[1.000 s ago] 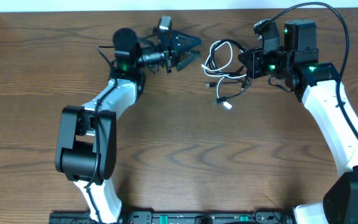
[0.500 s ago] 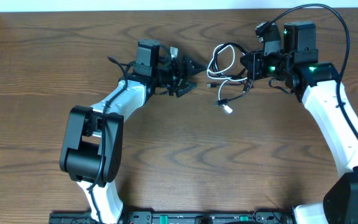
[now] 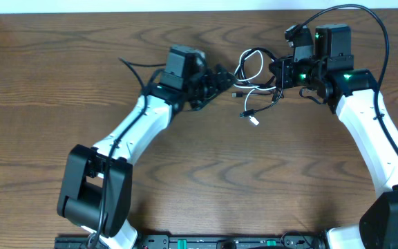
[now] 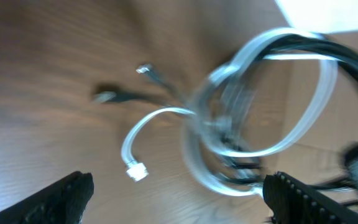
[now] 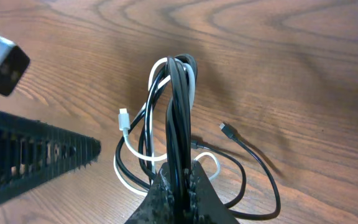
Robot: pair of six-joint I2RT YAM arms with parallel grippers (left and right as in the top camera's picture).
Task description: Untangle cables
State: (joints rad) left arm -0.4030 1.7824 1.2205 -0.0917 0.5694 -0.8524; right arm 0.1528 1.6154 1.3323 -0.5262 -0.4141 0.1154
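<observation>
The right end effector (image 5: 179, 180) is pressed together on the cables (image 5: 179, 99), black and white looped in one bundle, with their plug ends hanging above the counter (image 3: 254, 180). The left end effector (image 4: 179, 193) is spread wide, and the loops sit just ahead of its fingers.
</observation>
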